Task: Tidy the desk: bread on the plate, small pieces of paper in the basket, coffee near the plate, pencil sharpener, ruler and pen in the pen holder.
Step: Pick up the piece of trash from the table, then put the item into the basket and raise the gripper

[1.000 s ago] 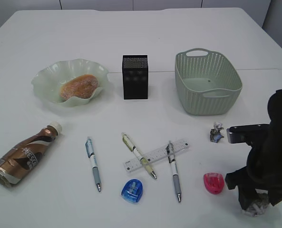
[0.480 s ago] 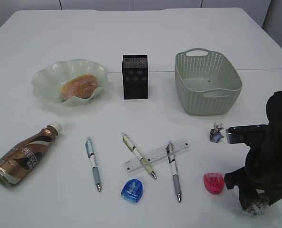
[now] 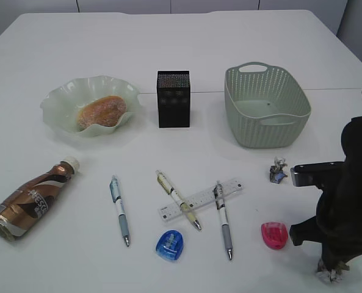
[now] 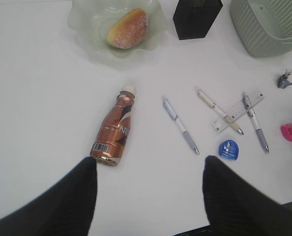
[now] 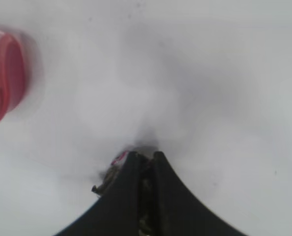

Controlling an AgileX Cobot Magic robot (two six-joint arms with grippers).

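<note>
At the desk's front right corner my right gripper (image 3: 331, 268) points down, shut on a small piece of paper (image 5: 108, 180) that sticks out left of its fingertips. A second crumpled paper (image 3: 278, 170) lies in front of the grey-green basket (image 3: 263, 134). The bread (image 3: 101, 111) sits in the green plate (image 3: 54, 101). The coffee (image 3: 31, 198) lies on its side at the front left. Three pens (image 3: 119, 210), the ruler (image 3: 200, 199) and a blue pencil sharpener (image 3: 170, 245) lie mid-desk, in front of the black pen holder (image 3: 173, 99). My left gripper (image 4: 148, 169) hangs open above bare desk.
A pink sharpener (image 3: 274, 235) lies just left of my right gripper. Two of the pens lie across the ruler. The right arm's black body stands between the loose paper wad and the desk's right edge.
My right gripper's jaws have shut on the paper wad beneath them, squeezing it narrower. Nothing else has moved.
</note>
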